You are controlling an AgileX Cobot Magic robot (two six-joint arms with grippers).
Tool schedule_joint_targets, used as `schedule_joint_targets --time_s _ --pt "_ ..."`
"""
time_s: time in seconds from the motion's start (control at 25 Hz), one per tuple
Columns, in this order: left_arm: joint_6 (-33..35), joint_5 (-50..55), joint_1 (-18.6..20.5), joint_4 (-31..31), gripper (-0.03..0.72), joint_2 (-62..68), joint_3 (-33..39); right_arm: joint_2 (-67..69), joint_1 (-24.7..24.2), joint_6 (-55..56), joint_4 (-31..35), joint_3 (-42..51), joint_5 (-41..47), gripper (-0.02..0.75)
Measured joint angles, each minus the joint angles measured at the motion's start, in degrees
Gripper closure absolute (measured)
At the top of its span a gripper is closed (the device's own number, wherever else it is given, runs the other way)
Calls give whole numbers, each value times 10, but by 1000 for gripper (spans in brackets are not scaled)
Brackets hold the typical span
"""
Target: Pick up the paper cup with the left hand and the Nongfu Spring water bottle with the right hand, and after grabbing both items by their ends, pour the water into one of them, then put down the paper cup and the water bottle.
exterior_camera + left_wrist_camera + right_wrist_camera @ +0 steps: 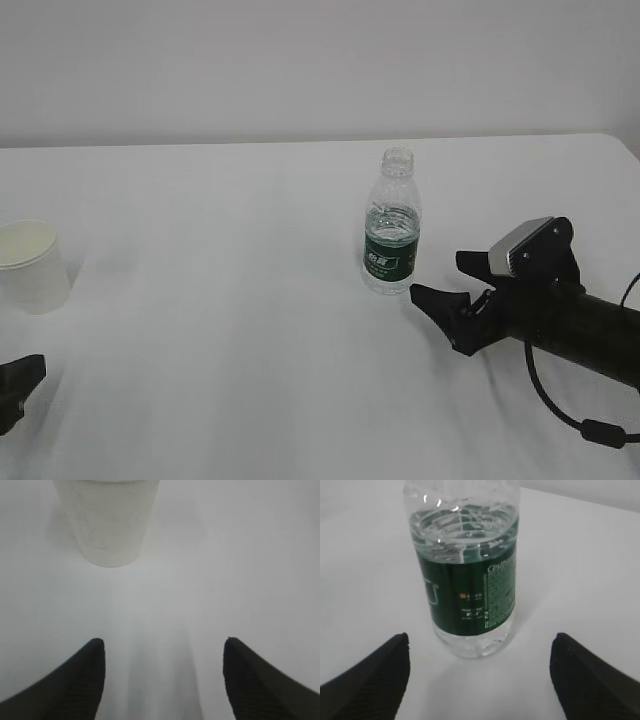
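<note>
The approach step is in hand: the left end effector [162,680] gapes empty short of the paper cup [32,265] at the tabletop's [220,330] left edge, the right end effector [450,300] gapes near the Nongfu Spring water bottle [391,225] mid-tabletop; each must next advance and close.

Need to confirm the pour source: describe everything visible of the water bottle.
The Nongfu Spring water bottle is small, clear ribbed plastic with a dark green label band bearing white print and a capless threaded neck. It stands upright on the white table, water reaching just above the label. Nothing grips it; the right end effector is open, just short of it.
</note>
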Motion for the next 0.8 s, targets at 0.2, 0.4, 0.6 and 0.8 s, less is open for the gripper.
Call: schedule_joint_targets --time_s 0.2,0.4,0.6,0.8 --pt "10 -1 0 -1 165 0 0 21 0 16 -17 -30 0 64" --pt "13 -1 0 -1 165 0 0 38 0 20 -28 -51 0 64" --pt "14 -1 0 -2 165 0 0 39 0 25 -36 -67 0 64" --pt "14 -1 0 -3 165 0 0 39 0 34 -46 -82 0 64"
